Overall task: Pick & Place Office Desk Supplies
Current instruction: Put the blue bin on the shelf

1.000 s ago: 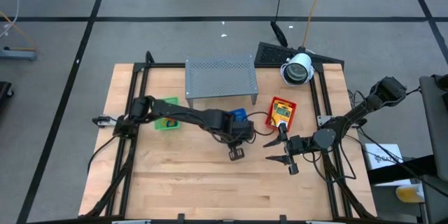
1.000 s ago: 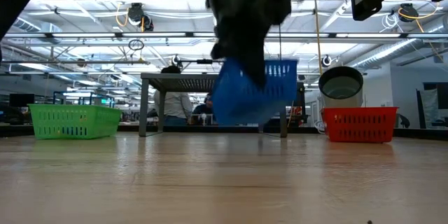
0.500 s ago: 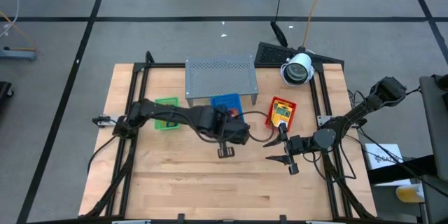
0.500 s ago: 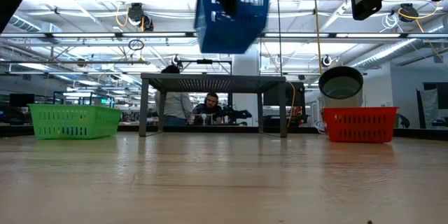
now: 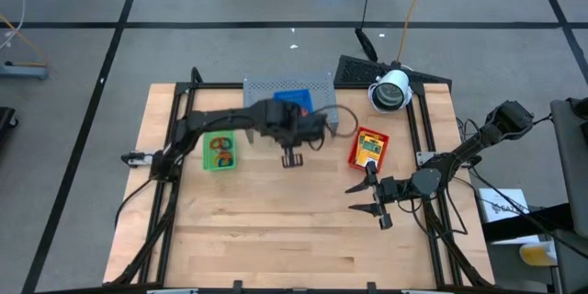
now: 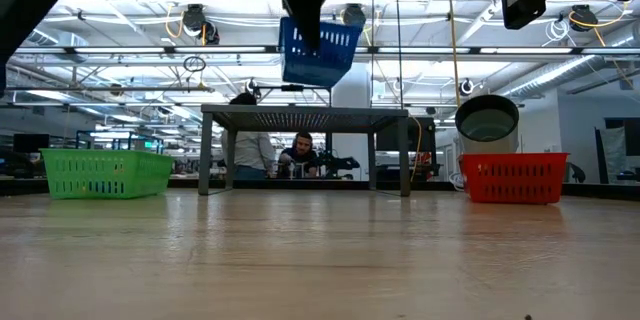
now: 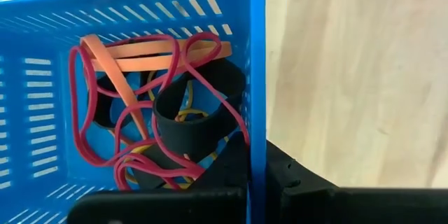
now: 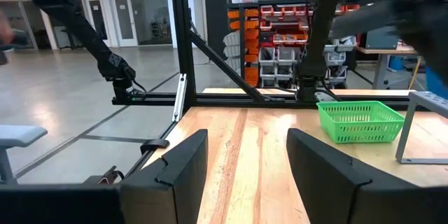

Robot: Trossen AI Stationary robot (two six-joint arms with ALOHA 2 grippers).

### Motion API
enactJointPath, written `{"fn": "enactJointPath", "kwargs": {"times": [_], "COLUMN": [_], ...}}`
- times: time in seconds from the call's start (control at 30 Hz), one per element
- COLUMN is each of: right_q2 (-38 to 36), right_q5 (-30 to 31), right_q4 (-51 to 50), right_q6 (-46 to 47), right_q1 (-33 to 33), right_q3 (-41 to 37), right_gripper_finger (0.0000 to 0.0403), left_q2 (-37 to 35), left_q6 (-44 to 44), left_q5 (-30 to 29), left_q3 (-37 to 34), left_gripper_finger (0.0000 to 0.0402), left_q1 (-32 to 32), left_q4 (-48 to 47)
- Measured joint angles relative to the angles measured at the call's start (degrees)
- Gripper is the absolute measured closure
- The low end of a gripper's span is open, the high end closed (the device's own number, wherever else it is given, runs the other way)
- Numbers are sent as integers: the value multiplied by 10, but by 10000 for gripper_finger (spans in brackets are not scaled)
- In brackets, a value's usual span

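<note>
A blue tray (image 5: 292, 102) with red, orange and black rubber bands (image 7: 150, 112) in it hangs in the air over the grey perforated shelf (image 5: 317, 85). My left gripper (image 5: 296, 118) is shut on it. In the low view the blue tray (image 6: 320, 52) is tilted, well above the shelf's top (image 6: 300, 111). The green tray (image 5: 219, 152) holds orange loops. In the red tray (image 5: 369, 147) lies a yellow packet. Both stand on the table. My right gripper (image 5: 366, 200) waits open near the table's right edge, holding nothing. My left gripper holds the blue tray by one side wall (image 7: 256, 147), close to a corner. One finger (image 7: 231, 164) is inside the tray and the other outside. The fingers come steeply from above. The tray hangs tilted below them, clear of the table and the shelf.
A white round device (image 5: 390, 90) stands at the far right beside the shelf. Black frame rails (image 5: 175, 129) run along the table's left and right sides. Bare wood (image 5: 276, 230) fills the near half of the table.
My left gripper has risen and gone toward the table's far edge, carrying the blue tray from low in front of the shelf to high above it. The wrist has turned and the tray has swung and tilted. My right gripper kept still.
</note>
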Motion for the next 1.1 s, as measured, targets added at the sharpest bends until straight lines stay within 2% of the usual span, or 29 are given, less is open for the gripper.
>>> {"fn": "enactJointPath", "kwargs": {"times": [0.3, 0.47, 0.6, 0.73, 1.1], "right_q2": [0, 0, 0, 0, 0], "right_q5": [0, 0, -1, -1, -1], "right_q4": [-1, -4, -5, -5, -5], "right_q6": [0, -1, 0, -1, -2], "right_q1": [0, 0, 0, 0, -36], "right_q3": [0, 0, 0, 0, 0], "right_gripper_finger": [218, 218, 218, 218, 218], "left_q2": [0, 0, 1, 0, -2], "left_q6": [71, 100, 136, 161, 164], "left_q5": [63, 75, 108, 114, 120], "left_q3": [0, -1, -19, -48, -100], "left_gripper_finger": [399, 399, 399, 399, 399], "left_q1": [86, 113, 128, 139, 162], "left_q4": [8, 11, 26, 55, 80]}}
